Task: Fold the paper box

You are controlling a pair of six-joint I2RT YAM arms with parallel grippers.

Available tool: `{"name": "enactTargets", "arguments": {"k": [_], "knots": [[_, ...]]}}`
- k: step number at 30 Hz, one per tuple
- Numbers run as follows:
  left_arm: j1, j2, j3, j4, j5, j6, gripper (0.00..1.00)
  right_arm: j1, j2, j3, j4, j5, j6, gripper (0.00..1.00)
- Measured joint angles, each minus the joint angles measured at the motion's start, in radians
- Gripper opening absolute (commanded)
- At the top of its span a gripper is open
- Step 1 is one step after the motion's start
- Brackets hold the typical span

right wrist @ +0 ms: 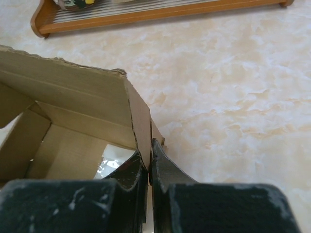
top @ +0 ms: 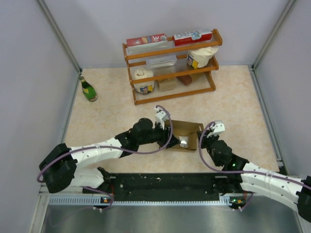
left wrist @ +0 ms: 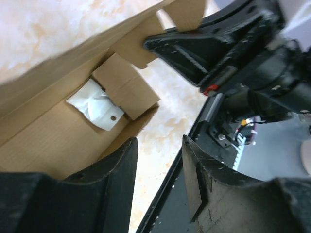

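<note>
"While the right jaws are pinched shut on the right-hand wall of the paper box (right wrist: 73, 97), how do the left jaws stand?"

"Apart, with nothing between them, close by the box's rim. I cannot tell if they touch it. The box sits mid-table (right wrist: 233, 97) between both arms, open-topped, with a white scrap (left wrist: 97, 104) inside."

"The risk?"

"I judge the thin wall could crease or tear at the pinch if one arm pulls while the other pushes."

"Room?"

"Open table to the right. The wooden rack (top: 170, 73) stands well apart behind."
</note>
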Motion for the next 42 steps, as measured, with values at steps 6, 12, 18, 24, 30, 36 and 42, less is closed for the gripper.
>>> {"name": "enactTargets", "arguments": {"k": [6,12,18,24,30,36,42], "knots": [[0.0,-0.043,0.113,-0.047,0.098,0.066,0.47,0.0,-0.04,0.043,-0.091,0.048,-0.01,0.0],[0.0,-0.092,0.158,-0.054,0.165,0.105,0.47,0.002,-0.041,0.068,-0.131,0.069,-0.01,0.0],[0.0,-0.166,0.155,-0.132,0.068,0.177,0.66,0.004,-0.035,0.068,-0.154,0.082,-0.017,0.0],[0.0,-0.165,0.156,-0.249,-0.102,0.295,0.74,0.004,-0.019,0.068,-0.153,0.086,-0.017,0.0],[0.0,-0.079,0.156,-0.324,-0.238,0.36,0.78,0.004,-0.016,0.068,-0.153,0.087,-0.017,0.0],[0.01,-0.022,0.156,-0.322,-0.347,0.396,0.79,0.004,-0.015,0.068,-0.153,0.086,-0.017,0.0],[0.036,0.03,0.156,-0.277,-0.356,0.399,0.68,0.004,-0.014,0.068,-0.153,0.086,-0.017,0.0]]}}
